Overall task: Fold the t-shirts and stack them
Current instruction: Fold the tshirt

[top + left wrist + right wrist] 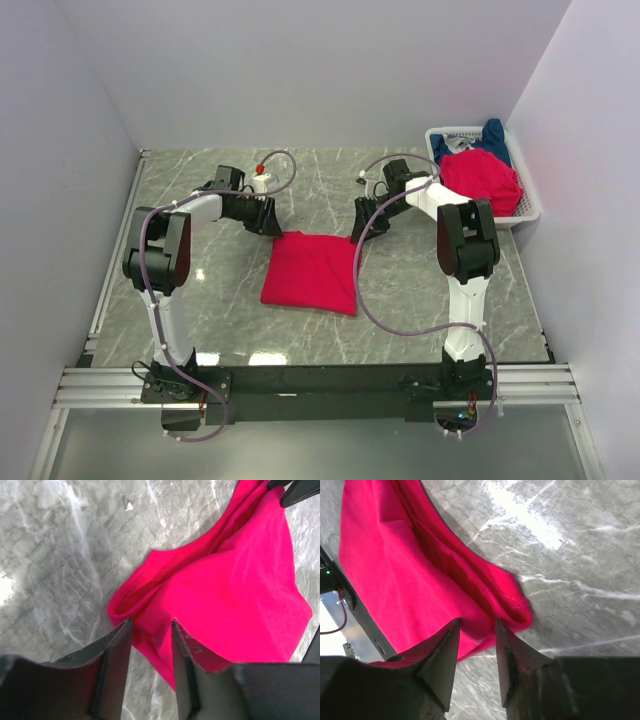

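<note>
In the overhead view, the left gripper (268, 218) sat left of centre, low over the grey marble table (200, 290), at the upper left corner of the folded red t-shirt (310, 272). In its wrist view the left gripper (151, 622) took up the bottom of the frame. Its two dark fingers (120, 647) stood apart with a clear gap, and the rolled corner of the folded red t-shirt (235, 595) showed in that gap. No pinch on the cloth was visible. The shirt spread from there toward the upper right of that frame.

The folded red t-shirt lay flat in the middle of the overhead frame, a rough rectangle tilted slightly.

The right gripper (366, 228) sat at the shirt's upper right corner. In its own view the right gripper (477, 622) likewise had its jaws apart, straddling the layered edge of the folded red t-shirt (395, 570), which ran to the upper left. The cloth did not look clamped.

At the far right of the overhead frame stood a white mesh basket (530, 208). It held a crumpled red t-shirt (482, 178), with a dark blue t-shirt (493, 133) behind that at the upper rim.
</note>
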`<state>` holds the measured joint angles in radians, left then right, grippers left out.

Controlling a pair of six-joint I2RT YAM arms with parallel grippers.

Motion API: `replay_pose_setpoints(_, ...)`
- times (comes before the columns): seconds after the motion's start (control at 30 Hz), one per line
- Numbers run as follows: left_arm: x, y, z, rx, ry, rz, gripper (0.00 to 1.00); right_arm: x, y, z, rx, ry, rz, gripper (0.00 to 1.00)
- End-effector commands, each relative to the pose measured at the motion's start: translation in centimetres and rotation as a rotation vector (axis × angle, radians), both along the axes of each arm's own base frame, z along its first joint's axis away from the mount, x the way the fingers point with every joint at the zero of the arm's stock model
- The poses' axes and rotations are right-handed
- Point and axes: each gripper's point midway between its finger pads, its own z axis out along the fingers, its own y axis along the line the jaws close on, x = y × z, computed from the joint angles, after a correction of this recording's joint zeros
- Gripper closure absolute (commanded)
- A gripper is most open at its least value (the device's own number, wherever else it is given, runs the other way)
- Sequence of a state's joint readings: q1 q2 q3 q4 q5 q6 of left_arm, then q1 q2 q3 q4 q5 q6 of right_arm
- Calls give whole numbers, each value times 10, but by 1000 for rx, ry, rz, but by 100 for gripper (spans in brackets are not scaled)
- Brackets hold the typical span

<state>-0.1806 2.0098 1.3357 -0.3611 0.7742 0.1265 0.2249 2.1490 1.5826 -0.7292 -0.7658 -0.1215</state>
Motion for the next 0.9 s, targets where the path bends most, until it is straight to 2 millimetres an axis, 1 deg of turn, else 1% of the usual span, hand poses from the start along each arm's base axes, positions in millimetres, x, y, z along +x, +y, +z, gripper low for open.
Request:
replay_pose_setpoints(0.0, 9, -11, 17, -47, -46, -22, 59, -1, 7, 6, 30, -15, 18, 59)
replay_pose_setpoints(0.03, 8, -12, 18, -51, -46, -27, 60, -2, 8, 7, 32, -16, 18, 61)
replay_pose_setpoints(0.1, 9, -13, 19, -54, -49, -29, 68, -1, 9, 11, 36, -23, 22, 65)
replay_pose_setpoints(0.13, 9, -13, 21, -56, -52, -29, 71, -1, 8, 12, 38, -23, 19, 71)
replay_pose_setpoints(0.17, 9, -14, 23, -60, -54, -32, 80, 0, 9, 15, 42, -29, 23, 75)
replay_pose_setpoints(0.2, 8, -14, 24, -62, -57, -33, 84, 0, 9, 15, 42, -28, 24, 79)
replay_pose_setpoints(0.23, 8, -14, 26, -63, -63, -33, 91, 0, 8, 17, 41, -32, 22, 88)
replay_pose_setpoints(0.3, 8, -13, 32, -67, -80, -34, 97, 4, 6, 21, 28, -55, 17, 100)
replay_pose_setpoints(0.33, 9, -12, 33, -62, -85, -30, 99, 5, 6, 23, 25, -64, 14, 100)
replay_pose_setpoints(0.37, 12, -9, 39, -61, -104, -22, 99, 8, 3, 29, 21, -87, 9, 100)
replay_pose_setpoints(0.43, 19, -1, 41, -45, -129, 4, 99, 14, -2, 33, 5, -119, -5, 100)
replay_pose_setpoints(0.47, 22, 2, 45, -41, -146, 15, 99, 19, -8, 39, -2, -145, -20, 100)
replay_pose_setpoints(0.5, 28, 5, 47, -34, -164, 27, 99, 25, -13, 40, -19, -168, -37, 100)
replay_pose_setpoints(0.53, 32, 10, 45, -24, -167, 38, 99, 29, -16, 43, -25, -183, -47, 100)
replay_pose_setpoints(0.6, 42, 13, 46, -14, -187, 57, 99, 41, -26, 42, -47, -209, -82, 100)
replay_pose_setpoints(0.63, 45, 16, 40, -14, -170, 71, 99, 46, -30, 39, -54, -211, -93, 100)
replay_pose_setpoints(0.67, 49, 17, 39, -13, -168, 78, 99, 50, -30, 37, -61, -213, -97, 100)
replay_pose_setpoints(0.7, 57, 17, 42, -8, -189, 86, 99, 53, -30, 34, -66, -217, -100, 100)
replay_pose_setpoints(0.73, 62, 18, 41, -3, -196, 96, 99, 58, -32, 29, -84, -223, -111, 100)
replay_pose_setpoints(0.77, 67, 19, 34, 2, -186, 106, 99, 63, -32, 21, -91, -209, -127, 100)
replay_pose_setpoints(0.8, 75, 18, 36, 5, -199, 116, 99, 69, -33, 16, -98, -217, -141, 100)
replay_pose_setpoints(0.83, 79, 19, 21, 18, -160, 131, 99, 75, -36, 4, -127, -201, -163, 100)
replay_pose_setpoints(0.87, 83, 19, 18, 21, -149, 139, 99, 79, -37, -1, -138, -199, -171, 100)
